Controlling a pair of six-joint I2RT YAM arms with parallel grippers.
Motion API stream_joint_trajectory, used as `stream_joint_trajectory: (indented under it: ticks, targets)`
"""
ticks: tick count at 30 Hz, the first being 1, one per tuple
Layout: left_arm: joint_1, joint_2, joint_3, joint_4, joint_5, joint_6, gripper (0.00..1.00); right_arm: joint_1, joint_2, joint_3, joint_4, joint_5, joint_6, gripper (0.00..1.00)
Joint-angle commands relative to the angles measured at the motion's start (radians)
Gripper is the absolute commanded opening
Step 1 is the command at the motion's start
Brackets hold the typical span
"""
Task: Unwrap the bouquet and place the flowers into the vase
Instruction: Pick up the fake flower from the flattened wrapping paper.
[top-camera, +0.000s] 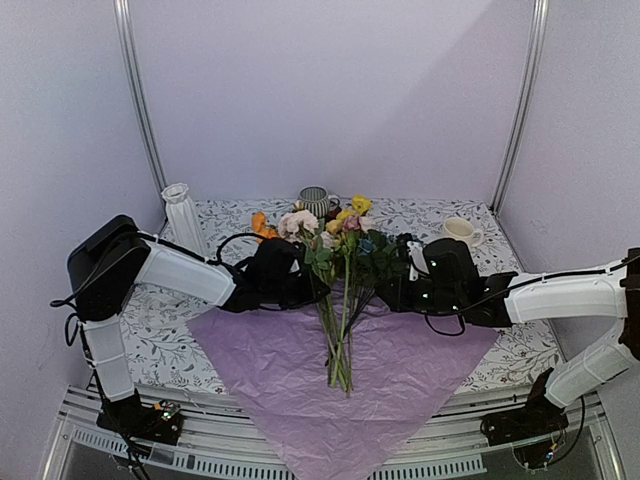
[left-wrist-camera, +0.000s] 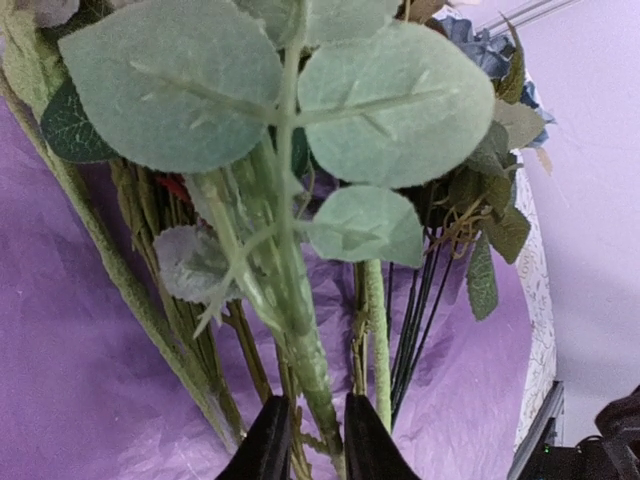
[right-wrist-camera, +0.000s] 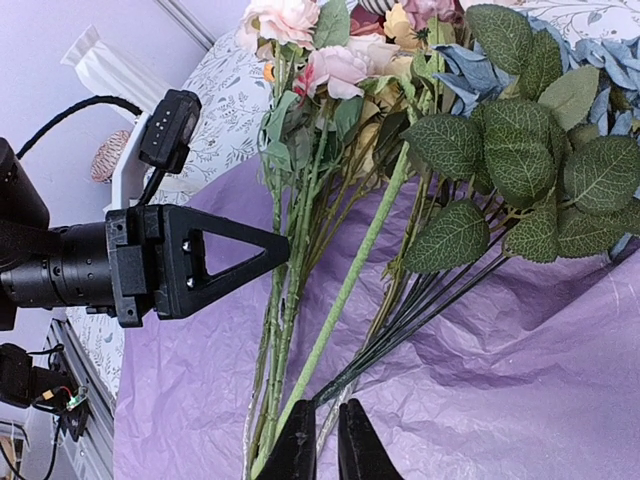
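Flowers (top-camera: 338, 300) lie in a loose sheaf on the opened paper at the middle of the table (top-camera: 150, 310), blooms toward the far side, with one gripper at each side. The left gripper (left-wrist-camera: 313, 402) is closing on one leafy green stem (left-wrist-camera: 304, 330) between its black fingers, about midway along the stalk. The right gripper (right-wrist-camera: 327, 405) has its jaws pressed almost together. Thin dark wire stems (right-wrist-camera: 420, 322) run up to its tips, but I cannot tell if any is caught.

The risk, as I judge it, is in the tangle. The leafy green stem looks rough and plastic, and its pale, round, matte leaves (left-wrist-camera: 385, 110) lie over the neighbours. A lift may therefore drag other stems along, or let this one turn in the narrow grip. The dark veined leaves (right-wrist-camera: 520, 170) near the dusty-blue roses (right-wrist-camera: 470, 60) may also hook.

The tissue paper (top-camera: 270, 370) is thin, crinkled and lilac, and it can rise or tear if a finger catches it. The vase (top-camera: 183, 215) stands well apart at the far left. It is white, ribbed, tall and slim with a narrow neck, so a long stem arriving tilted may miss the mouth or tip it over.
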Motion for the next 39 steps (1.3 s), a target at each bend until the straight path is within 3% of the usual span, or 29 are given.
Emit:
stream_joint_trajectory:
  ticks: [1, 2, 4, 22, 28, 30, 31, 34, 39]
  targets:
    - [0.019, 0.029, 0.016, 0.026, 0.031, -0.003, 0.15, -0.007, -0.037, -0.019, 0.023, 0.013, 0.012, 0.10]
    - [0.021, 0.029, 0.018, 0.026, 0.037, 0.004, 0.09, -0.007, -0.041, -0.022, 0.024, 0.013, 0.011, 0.10]
    - [0.022, 0.012, 0.009, 0.028, 0.032, 0.007, 0.05, -0.006, -0.051, -0.027, 0.023, 0.013, 0.013, 0.10]
    - [0.018, -0.390, -0.229, 0.108, -0.013, 0.157, 0.03, -0.007, -0.129, -0.051, -0.015, 0.043, -0.053, 0.10]
    - [0.018, -0.484, -0.307, 0.197, -0.037, 0.264, 0.02, -0.006, -0.059, -0.031, 0.073, -0.177, -0.099, 0.14]
    - [0.019, -0.485, -0.326, 0.231, -0.030, 0.275, 0.02, -0.007, -0.008, -0.025, 0.136, -0.287, -0.106, 0.18]
    - [0.019, -0.478, -0.333, 0.248, -0.020, 0.274, 0.02, -0.007, 0.025, -0.014, 0.160, -0.338, -0.105, 0.25]
    - [0.011, -0.441, -0.357, 0.328, 0.003, 0.261, 0.02, -0.001, 0.138, 0.031, 0.230, -0.452, -0.066, 0.27]
    - [-0.012, -0.356, -0.383, 0.451, 0.000, 0.234, 0.01, 0.028, 0.280, 0.086, 0.345, -0.487, -0.016, 0.28]
